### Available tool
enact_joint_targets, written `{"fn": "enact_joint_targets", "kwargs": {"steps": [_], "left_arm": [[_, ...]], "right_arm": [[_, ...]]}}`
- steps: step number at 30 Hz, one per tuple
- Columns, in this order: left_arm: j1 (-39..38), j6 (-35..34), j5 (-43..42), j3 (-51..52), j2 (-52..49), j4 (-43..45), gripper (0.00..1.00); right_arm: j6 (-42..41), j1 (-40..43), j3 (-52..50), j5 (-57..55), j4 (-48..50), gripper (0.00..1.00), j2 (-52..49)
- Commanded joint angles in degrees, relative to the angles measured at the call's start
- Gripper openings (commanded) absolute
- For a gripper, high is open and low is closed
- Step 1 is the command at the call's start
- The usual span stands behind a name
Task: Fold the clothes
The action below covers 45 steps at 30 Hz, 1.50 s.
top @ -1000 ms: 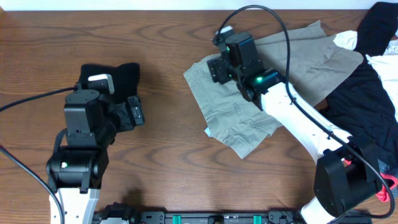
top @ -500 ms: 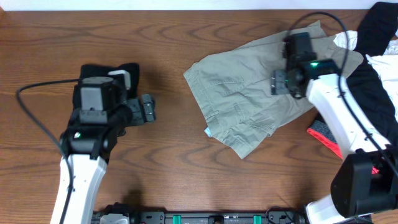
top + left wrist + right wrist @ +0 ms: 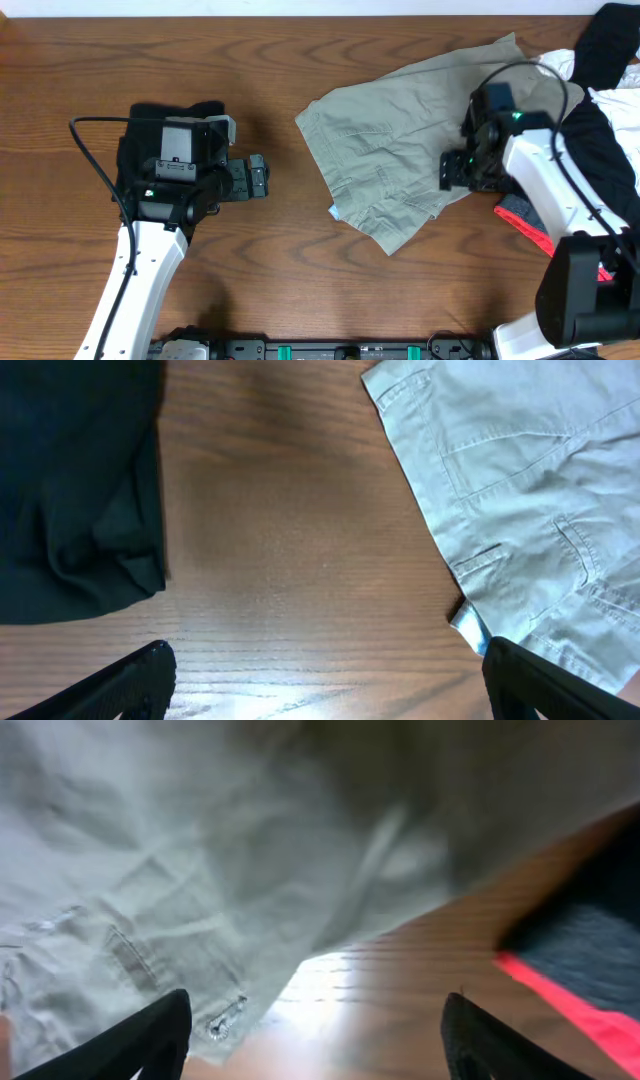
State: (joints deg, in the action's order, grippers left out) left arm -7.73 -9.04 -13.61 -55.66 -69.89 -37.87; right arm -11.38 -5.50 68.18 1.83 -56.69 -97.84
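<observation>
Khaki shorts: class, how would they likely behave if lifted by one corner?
Probably floppy: the khaki shorts lie flat, creased and wrinkled, so they would drape. Likely light, being thin cloth. Pushed, they would probably bunch, not slide.

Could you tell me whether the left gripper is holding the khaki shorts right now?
No, the left gripper hangs open over the bare table, and the shorts lie apart to one side.
</observation>
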Motion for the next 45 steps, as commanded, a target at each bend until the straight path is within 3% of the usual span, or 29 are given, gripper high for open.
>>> {"fn": "enact_joint_targets", "kwargs": {"steps": [1, 7, 9, 11, 16, 25, 31, 45], "left_arm": [[-0.13, -0.09, -0.57, -0.94, 0.02, -0.02, 0.98], [-0.13, -0.09, -0.57, -0.94, 0.02, -0.02, 0.98], [-0.13, -0.09, -0.57, -0.94, 0.02, -0.02, 0.98], [-0.13, -0.09, -0.57, -0.94, 0.02, -0.02, 0.98], [-0.13, -0.09, -0.57, -0.94, 0.02, -0.02, 0.98], [-0.13, -0.09, -0.55, -0.94, 0.02, 0.02, 0.98], [-0.13, -0.09, -0.57, -0.94, 0.02, 0.02, 0.98], [-0.13, -0.07, -5.46, -0.94, 0.79, -2.43, 0.98]], "right_arm": [[-1.07, -1.60, -5.40, 3.63, 4.70, 0.76, 0.85], [-1.14, -3.28, -12.17, 6.78, 16.37, 0.61, 0.85], [-1.49, -4.07, -12.90, 6.78, 18.12, 0.37, 0.85], [-1.49, -4.85, -12.90, 6.78, 18.84, 0.03, 0.85], [-1.42, -7.06, -9.97, 7.04, 16.83, 0.01, 2.78], [2.43, -12.07, 9.11, 3.74, 11.56, 0.01, 19.91], [2.21, -12.41, 13.14, -1.40, 11.37, 0.01, 27.30], [2.43, -12.57, 13.03, 1.77, 6.51, 0.01, 22.75]]}}
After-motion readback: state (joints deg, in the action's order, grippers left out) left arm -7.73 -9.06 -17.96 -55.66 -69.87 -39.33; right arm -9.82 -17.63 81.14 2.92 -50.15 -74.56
